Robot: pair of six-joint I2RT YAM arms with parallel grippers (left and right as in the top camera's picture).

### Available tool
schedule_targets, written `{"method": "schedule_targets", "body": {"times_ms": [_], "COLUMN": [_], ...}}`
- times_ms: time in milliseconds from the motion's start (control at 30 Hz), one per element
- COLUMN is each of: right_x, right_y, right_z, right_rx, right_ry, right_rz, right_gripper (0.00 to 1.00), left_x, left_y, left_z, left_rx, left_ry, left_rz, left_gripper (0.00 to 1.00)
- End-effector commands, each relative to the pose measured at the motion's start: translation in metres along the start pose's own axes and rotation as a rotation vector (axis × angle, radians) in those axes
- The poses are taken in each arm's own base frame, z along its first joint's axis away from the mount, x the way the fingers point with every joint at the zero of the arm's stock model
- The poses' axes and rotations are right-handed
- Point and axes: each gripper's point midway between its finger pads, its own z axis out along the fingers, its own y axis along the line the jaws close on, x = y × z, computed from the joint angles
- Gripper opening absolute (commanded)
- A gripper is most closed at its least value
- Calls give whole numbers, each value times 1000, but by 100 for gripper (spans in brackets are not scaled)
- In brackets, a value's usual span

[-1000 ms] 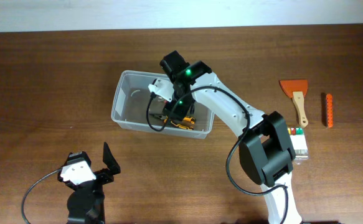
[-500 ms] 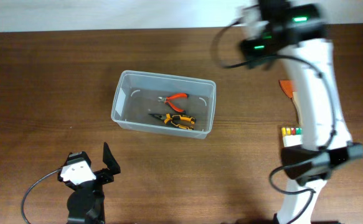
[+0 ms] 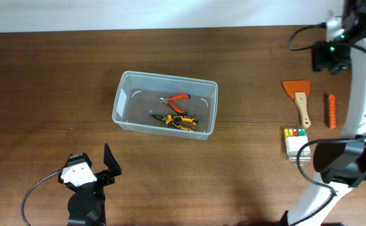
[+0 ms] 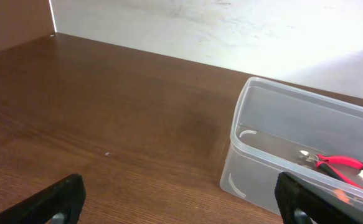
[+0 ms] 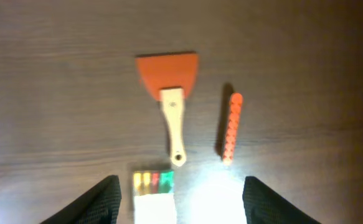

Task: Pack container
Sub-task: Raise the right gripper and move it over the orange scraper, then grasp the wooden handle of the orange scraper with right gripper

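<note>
Hovering spread and empty, our right gripper [image 5: 180,190] overlooks a scraper [image 5: 169,81], a rod [image 5: 231,127] at its 3 o'clock, a box [image 5: 151,198] at 6. Our left gripper [image 4: 178,202], likewise spread, faces the container [image 4: 246,165].

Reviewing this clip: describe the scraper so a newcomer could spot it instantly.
On the table, right of the clear container, lie three small things. The scraper lies just left of a ridged orange stick, beyond a white box. Only it has a flat orange blade on a pale wooden handle.
</note>
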Motion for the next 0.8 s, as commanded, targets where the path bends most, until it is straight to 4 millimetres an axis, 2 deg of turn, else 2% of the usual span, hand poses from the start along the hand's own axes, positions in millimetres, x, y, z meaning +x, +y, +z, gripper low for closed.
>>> {"method": "schedule_targets", "body": {"times_ms": [0, 367, 633, 767], "right_x": [16, 60, 84, 94], "right_y": [-9, 6, 14, 18], "right_z": [36, 142, 187, 202], "right_rx": [-2, -31, -22, -22], "right_ry": [80, 179, 180, 180], "right_rz": [7, -41, -69, -69], "right_gripper": [64, 67, 67, 67], "left_x": [1, 1, 1, 1], "left_y": [0, 0, 0, 0], "left_z": [0, 0, 0, 0], "left_rx": [0, 0, 0, 0], "left_ry": [0, 0, 0, 0], "left_rz": [10, 10, 10, 10], "left_gripper": [99, 99, 99, 99]}}
